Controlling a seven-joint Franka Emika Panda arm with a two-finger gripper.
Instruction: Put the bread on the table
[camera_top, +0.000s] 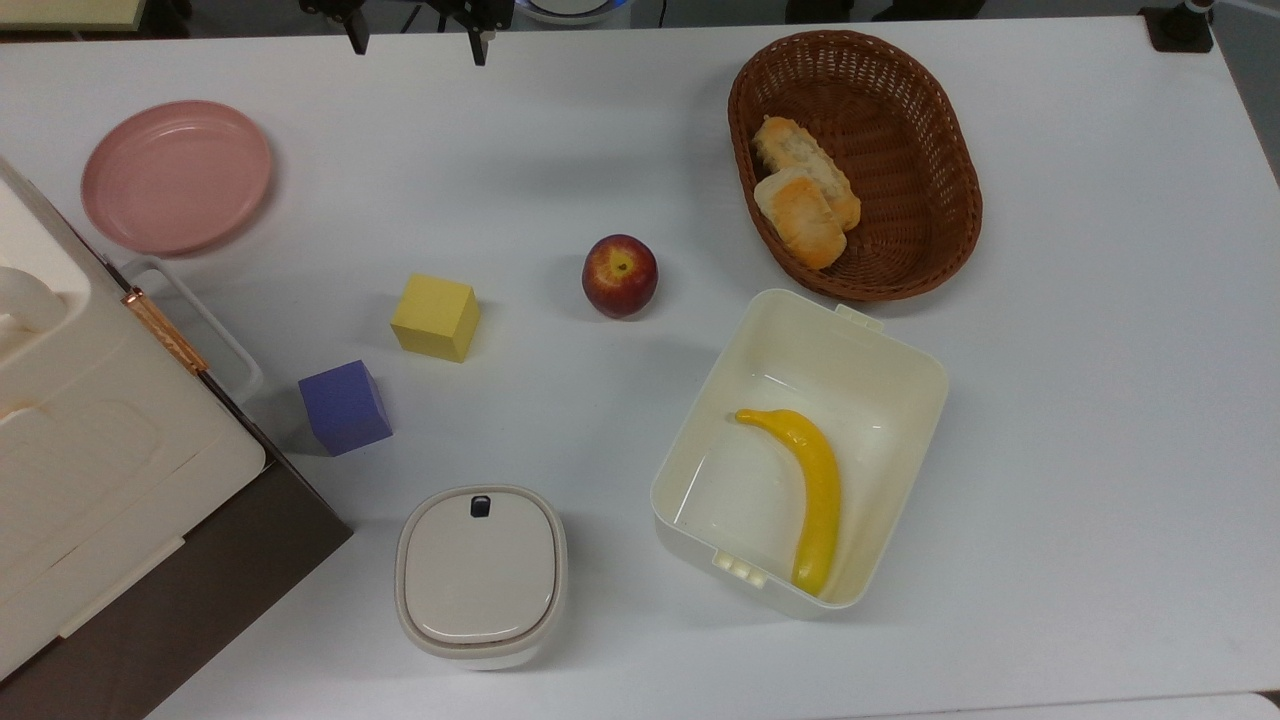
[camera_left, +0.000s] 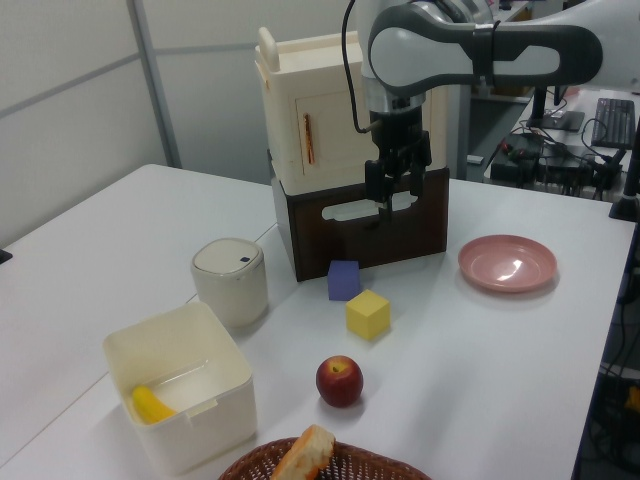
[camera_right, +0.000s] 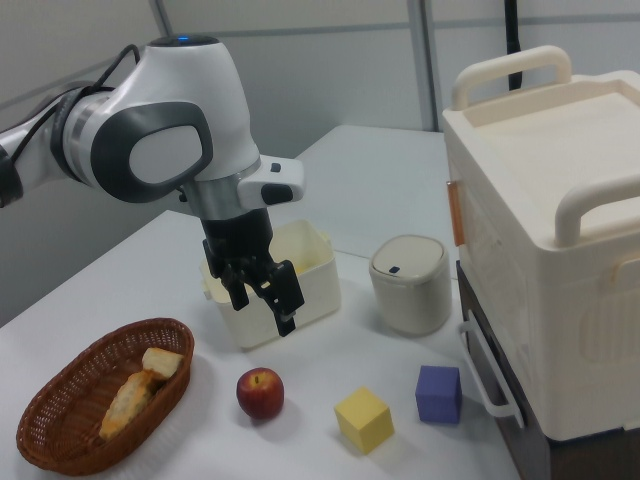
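The bread is a short roll with an orange-golden top. It lies in a brown wicker basket against a longer tan loaf on the white table. In the right view the bread rests at the basket's far end. My gripper hangs open and empty at the top view's upper edge, well to the left of the basket. It also shows as the gripper above the table in front of the cream box, and as the gripper in the left view.
A red apple, a yellow cube and a blue cube sit mid-table. A cream box holds a banana. A lidded canister, a pink plate and a large cream cabinet stand on the top view's left.
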